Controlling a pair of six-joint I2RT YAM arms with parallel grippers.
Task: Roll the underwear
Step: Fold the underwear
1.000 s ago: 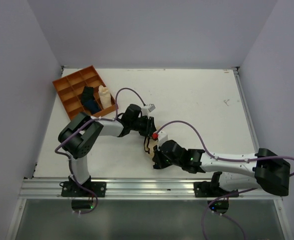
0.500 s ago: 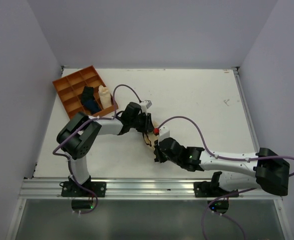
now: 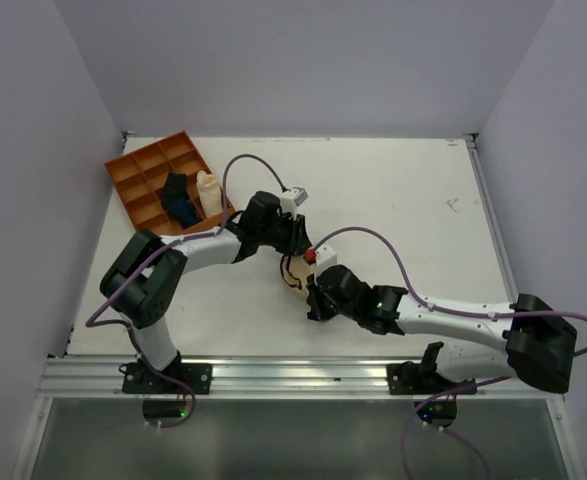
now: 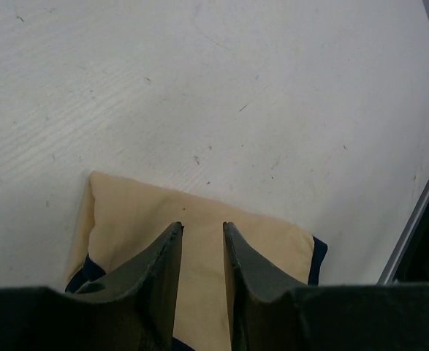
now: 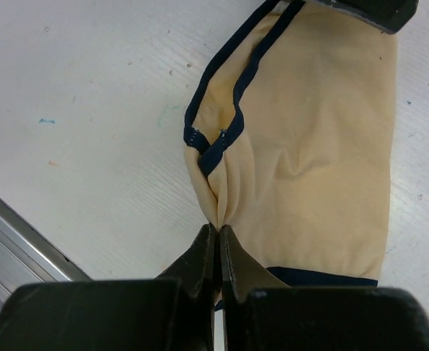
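The underwear (image 3: 295, 272) is a small beige cloth with a dark edge band, lying on the white table between my two grippers. In the left wrist view the left gripper (image 4: 202, 227) rests over the flat underwear (image 4: 269, 241), its fingers (image 4: 163, 263) apart with bare cloth showing between them. From the near side the right gripper (image 5: 218, 228) is shut on a pinched fold at the edge of the underwear (image 5: 316, 161), where the dark band (image 5: 221, 150) bunches. Seen from above, the left gripper (image 3: 291, 256) and right gripper (image 3: 308, 287) meet over the cloth.
An orange compartment tray (image 3: 145, 148) stands at the far left with a dark blue roll (image 3: 180, 208) and a cream roll (image 3: 209, 192) in it. The metal rail (image 3: 303, 375) runs along the table's near edge. Purple cables loop above both arms.
Both grippers and the underwear have shifted away from the near edge toward the table's middle. The left arm's elbow has swung left. The right gripper has stayed shut on the cloth.
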